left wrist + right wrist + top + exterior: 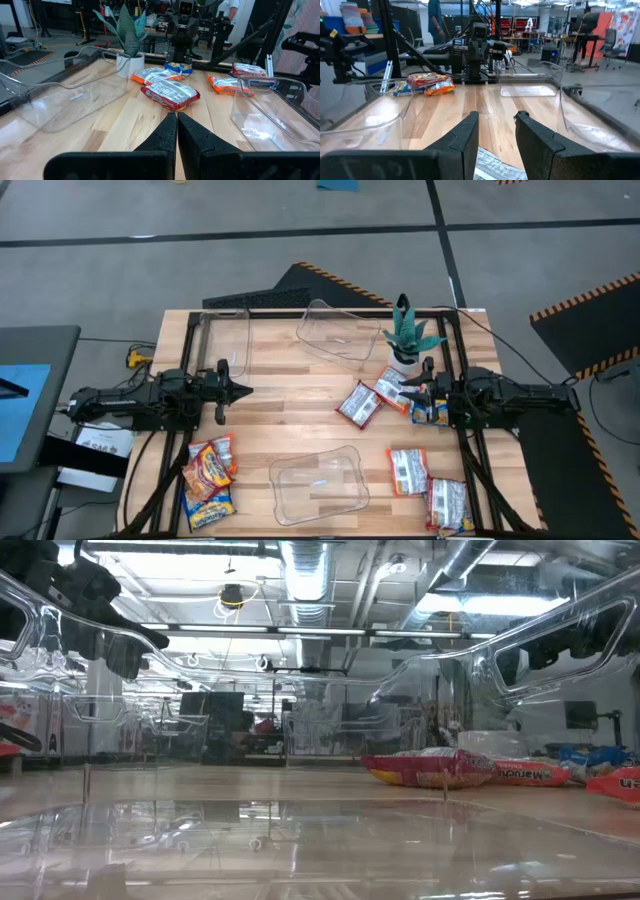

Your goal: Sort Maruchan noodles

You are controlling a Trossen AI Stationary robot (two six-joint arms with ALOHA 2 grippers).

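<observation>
Ramen packets lie flat on the wooden table in three groups. A red one (358,405), an orange-white one (390,392) and a yellow-blue one (430,412) lie mid-right. Two more (408,470) (447,505) lie near the right front corner. A pile (208,480) sits at the near left. My right gripper (405,388) is open and hovers over the mid-right group; a packet edge (495,167) shows below its fingers. My left gripper (240,390) is shut and holds nothing, at mid-left, pointing at the red packet (170,94).
Three clear plastic bins stand on the table: one at the far left (225,340), one tilted at the far centre (340,335), one at the near centre (318,485). A small potted plant (410,335) stands just beyond the right gripper. Bare wood lies between the left gripper and the red packet.
</observation>
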